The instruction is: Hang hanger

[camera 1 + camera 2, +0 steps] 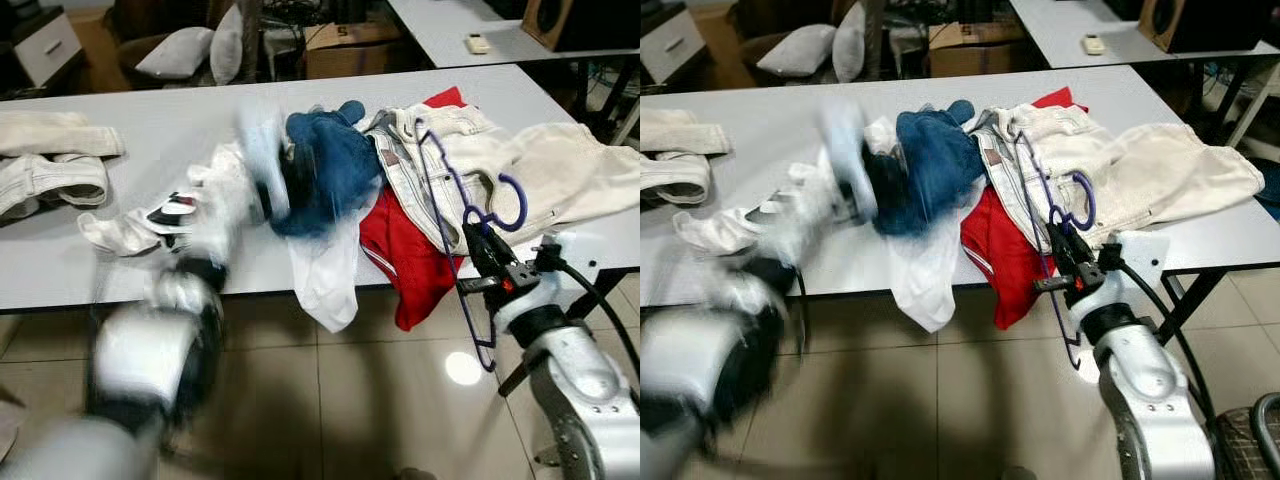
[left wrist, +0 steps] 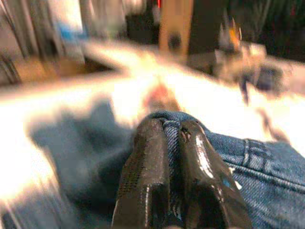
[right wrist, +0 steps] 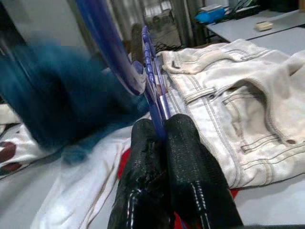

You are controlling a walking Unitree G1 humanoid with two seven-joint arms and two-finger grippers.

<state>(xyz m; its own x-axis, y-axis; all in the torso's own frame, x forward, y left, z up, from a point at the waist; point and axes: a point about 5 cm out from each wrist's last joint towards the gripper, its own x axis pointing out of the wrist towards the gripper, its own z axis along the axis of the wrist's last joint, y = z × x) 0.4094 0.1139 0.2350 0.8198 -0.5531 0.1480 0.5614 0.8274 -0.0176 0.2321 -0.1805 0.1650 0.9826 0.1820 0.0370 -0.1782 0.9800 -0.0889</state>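
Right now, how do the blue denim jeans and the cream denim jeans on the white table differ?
The blue denim jeans are bunched in a heap mid-table; the cream denim jeans lie spread out flatter toward the right. The left gripper is shut on the blue pair; the right gripper clamps a purple plastic hanger in the air in front of the cream pair. Both rest on the table.

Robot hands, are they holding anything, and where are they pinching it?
The right gripper pinches the purple hanger by its thin frame bars. The left gripper pinches a fold of the blue jeans.
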